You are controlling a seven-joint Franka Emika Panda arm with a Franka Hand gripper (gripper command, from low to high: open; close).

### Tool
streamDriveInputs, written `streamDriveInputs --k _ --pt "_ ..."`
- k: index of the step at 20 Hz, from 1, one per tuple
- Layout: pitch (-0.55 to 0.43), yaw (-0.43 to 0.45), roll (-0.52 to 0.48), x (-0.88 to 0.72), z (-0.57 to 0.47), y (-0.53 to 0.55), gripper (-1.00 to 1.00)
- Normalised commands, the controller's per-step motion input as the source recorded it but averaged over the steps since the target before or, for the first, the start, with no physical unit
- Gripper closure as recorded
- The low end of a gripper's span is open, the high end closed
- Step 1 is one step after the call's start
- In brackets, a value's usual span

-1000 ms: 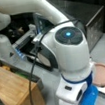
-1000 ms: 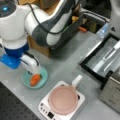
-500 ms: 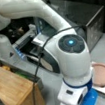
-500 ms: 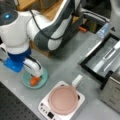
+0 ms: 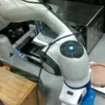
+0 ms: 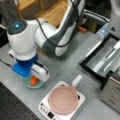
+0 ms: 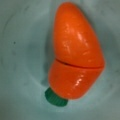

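Note:
An orange toy carrot (image 7: 75,55) with a green stub lies in a pale teal bowl (image 7: 20,50) and fills the wrist view. No fingers show there. In a front view my gripper (image 6: 35,76) hangs straight down over the bowl (image 6: 27,84), its tips close over the carrot (image 6: 33,80) and hidden by the white hand. In a front view the arm's big joint (image 5: 71,55) blocks the gripper and the bowl.
A pink pan sits on a white cooker (image 6: 62,100) (image 5: 101,74) beside the bowl. A black tray (image 6: 107,60) and a metal box (image 5: 83,18) stand behind. A wooden crate (image 5: 14,90) is at the left, and a plastic bottle (image 6: 102,30) lies further back.
The arm has shifted a little toward the bowl and come lower over the carrot. The carrot and bowl have stayed in place.

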Motion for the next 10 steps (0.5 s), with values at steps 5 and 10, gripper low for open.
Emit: streamDriveInputs --k 5,10 --pt "-0.189 -0.024 -0.110 -0.23 -0.23 0.12 -1.00" --pt "-0.187 -0.010 -0.085 -0.22 -0.19 0.03 -1.00"
